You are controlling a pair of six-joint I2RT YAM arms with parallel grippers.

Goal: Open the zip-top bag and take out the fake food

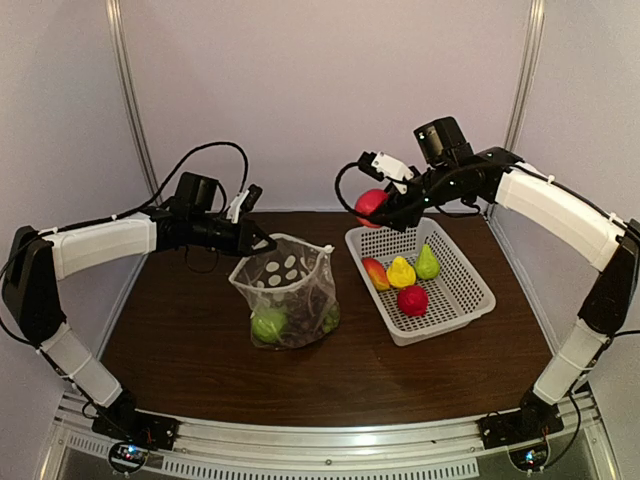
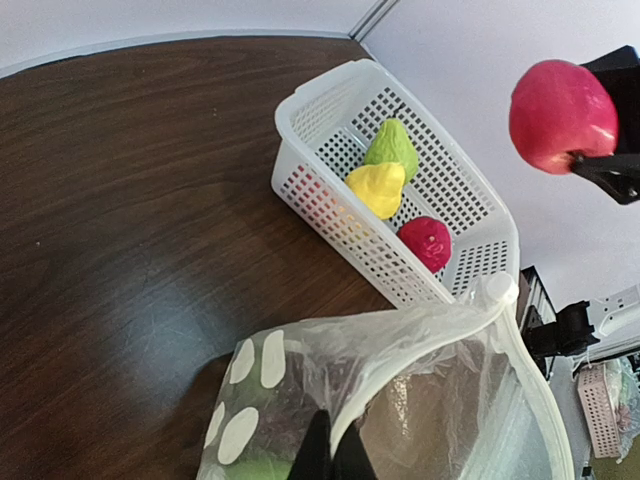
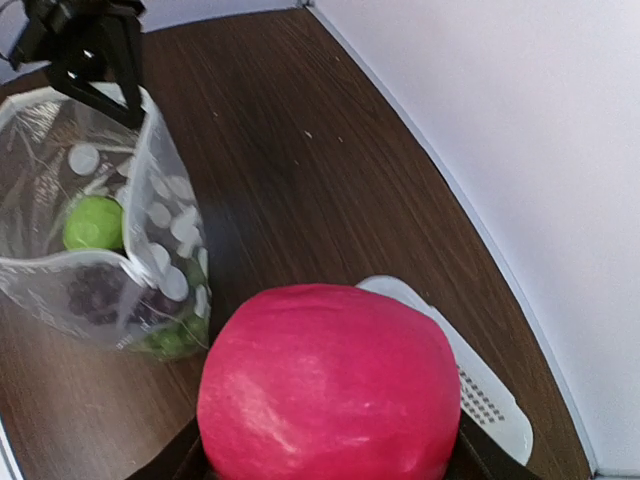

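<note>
Above the basket's (image 2: 330,215) far-left corner, the right fingers (image 2: 603,168) pinch a red apple (image 1: 370,204); at left, the left fingers (image 2: 313,457) clamp the dotted zip-top bag's (image 1: 291,291) upright rim.

Our two arms are the same build. The left arm (image 1: 100,245) and right arm (image 1: 555,205) both have chunky white shells on the long links, with black joints in between. Thin black cables (image 1: 200,150) loop off each one near the wrist, and ours on the left is the bigger loop. The left gripper (image 1: 262,243) and right gripper (image 1: 385,215) are black with a white piece on top, and a boxy black camera (image 1: 440,140) sits behind each. The bases (image 1: 135,428) are black too.
</note>
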